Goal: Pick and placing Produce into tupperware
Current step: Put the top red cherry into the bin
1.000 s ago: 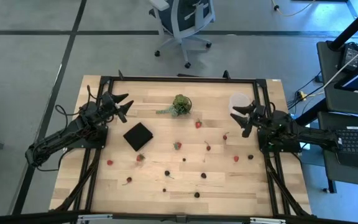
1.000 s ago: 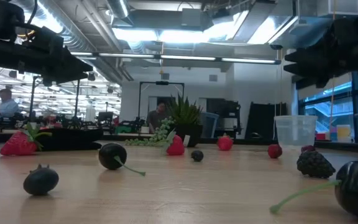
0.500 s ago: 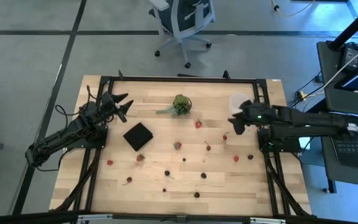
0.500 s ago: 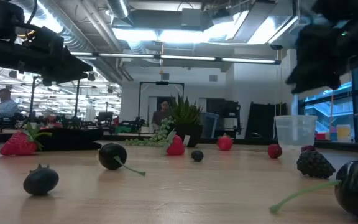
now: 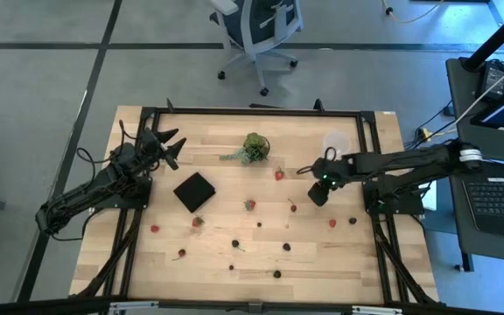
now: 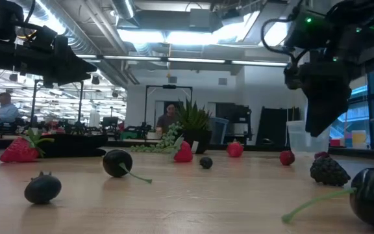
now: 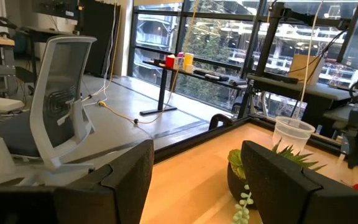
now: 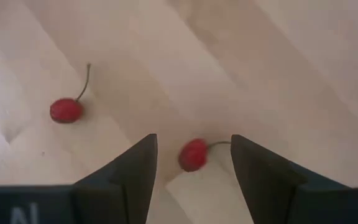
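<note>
The produce lies scattered on the wooden table: red pieces such as a strawberry and dark ones such as a berry. The tupperware, a translucent tub, stands upright at the far right. My right gripper points steeply down over the table's right-centre, open. In the right wrist view a red cherry lies on the wood below, between the two fingers and untouched; a second cherry lies farther off. My left gripper waits open and level at the far left.
A flat black square lies left of centre and a green leafy clump at the far middle. A black frame runs round the table. An office chair stands beyond the far edge. People show in the room behind.
My right gripper has come down beside the tupperware, shifting a little toward the table's front, and tipped from level to pointing steeply down over a red cherry. Its fingers have stayed open. My left arm has kept still.
</note>
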Available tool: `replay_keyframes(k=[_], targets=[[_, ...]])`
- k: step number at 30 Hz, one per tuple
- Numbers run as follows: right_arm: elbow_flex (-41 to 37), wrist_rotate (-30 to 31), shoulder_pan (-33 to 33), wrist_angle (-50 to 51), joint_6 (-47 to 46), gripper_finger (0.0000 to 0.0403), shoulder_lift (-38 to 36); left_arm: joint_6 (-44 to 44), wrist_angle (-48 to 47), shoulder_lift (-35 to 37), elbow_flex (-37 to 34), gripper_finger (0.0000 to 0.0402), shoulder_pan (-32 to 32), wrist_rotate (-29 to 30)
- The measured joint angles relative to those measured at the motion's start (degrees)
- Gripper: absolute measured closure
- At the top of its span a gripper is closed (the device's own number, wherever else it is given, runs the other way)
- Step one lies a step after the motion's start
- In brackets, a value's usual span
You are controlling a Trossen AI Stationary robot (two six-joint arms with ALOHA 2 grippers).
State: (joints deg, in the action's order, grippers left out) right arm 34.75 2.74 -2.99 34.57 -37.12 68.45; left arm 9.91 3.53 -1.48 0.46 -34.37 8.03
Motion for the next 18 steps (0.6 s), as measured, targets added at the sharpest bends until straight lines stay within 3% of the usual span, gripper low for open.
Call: replay_keyframes(k=[5,8,18], targets=[[3.34,0.49,4.3,0.92,0.11,0.0196,7.01,0.0,-0.02,0.0,0.01,0.0166,0.0,0.01],[5.58,3.95,5.98,3.61,0.11,0.0196,10.67,0.0,-0.02,-0.01,-0.01,0.0166,0.0,0.02],[6.2,6.32,6.63,5.16,-0.2,0.0196,18.38,0.0,-0.02,0.0,0.0,0.0166,-0.01,0.02]])
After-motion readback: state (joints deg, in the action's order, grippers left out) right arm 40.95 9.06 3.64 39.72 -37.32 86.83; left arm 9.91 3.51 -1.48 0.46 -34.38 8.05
